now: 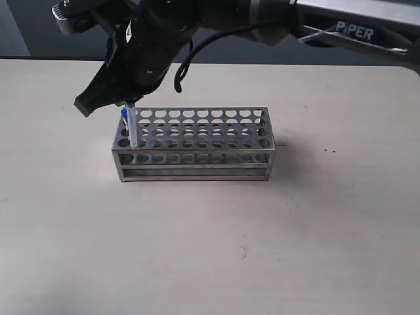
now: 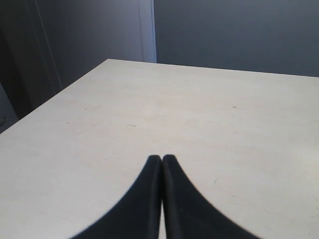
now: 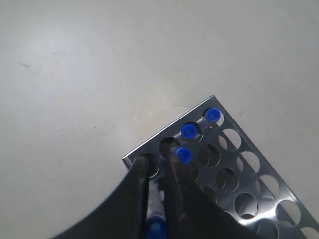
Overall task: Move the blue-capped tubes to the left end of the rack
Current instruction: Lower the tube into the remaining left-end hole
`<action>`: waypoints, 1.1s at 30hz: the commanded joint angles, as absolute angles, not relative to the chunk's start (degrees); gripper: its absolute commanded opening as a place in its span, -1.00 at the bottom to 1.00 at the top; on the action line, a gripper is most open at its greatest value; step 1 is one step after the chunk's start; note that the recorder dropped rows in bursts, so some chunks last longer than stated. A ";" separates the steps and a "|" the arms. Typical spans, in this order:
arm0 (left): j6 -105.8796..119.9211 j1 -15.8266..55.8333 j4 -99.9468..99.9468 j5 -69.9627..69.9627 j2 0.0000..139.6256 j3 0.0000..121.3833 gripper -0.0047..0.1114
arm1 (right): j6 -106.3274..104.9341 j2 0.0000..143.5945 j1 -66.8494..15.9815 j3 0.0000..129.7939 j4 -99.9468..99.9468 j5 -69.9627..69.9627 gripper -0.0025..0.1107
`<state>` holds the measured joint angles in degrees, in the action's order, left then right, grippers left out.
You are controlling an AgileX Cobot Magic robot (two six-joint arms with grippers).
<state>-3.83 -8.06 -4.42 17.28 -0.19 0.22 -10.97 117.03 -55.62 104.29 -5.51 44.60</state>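
- Steel rack [image 1: 197, 154] sits mid-worktop [image 2: 199, 109], a bit nearer the far edge in the exterior view.
- Over its left end, the right gripper [image 3: 158, 162] has its jaws clamped on the held tube [image 1: 132, 131], whose lower end is at the corner hole.
- The right wrist view clearly catches the three seated tubes [image 3: 189, 131], blue caps lined along that same end.
- Only the left wrist view shows the left gripper [image 2: 161, 158]: jaws pressed together, nothing between them, above bare worktop near a corner.
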 commanded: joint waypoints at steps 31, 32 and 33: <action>-3.94 -7.79 -4.11 16.64 0.00 0.00 -0.91 | -13.42 127.60 -55.98 107.70 -13.29 42.83 -0.97; -3.94 -7.79 -4.11 16.64 0.00 0.00 -0.91 | -13.42 127.92 -55.98 107.70 -13.69 42.74 -0.97; -3.94 -7.79 -4.11 16.64 0.00 0.00 -0.91 | -13.42 128.28 -55.98 107.70 -13.87 42.74 -0.97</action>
<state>-3.83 -8.06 -4.42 17.28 -0.19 0.22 -13.13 127.36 -55.85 107.45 -12.20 42.18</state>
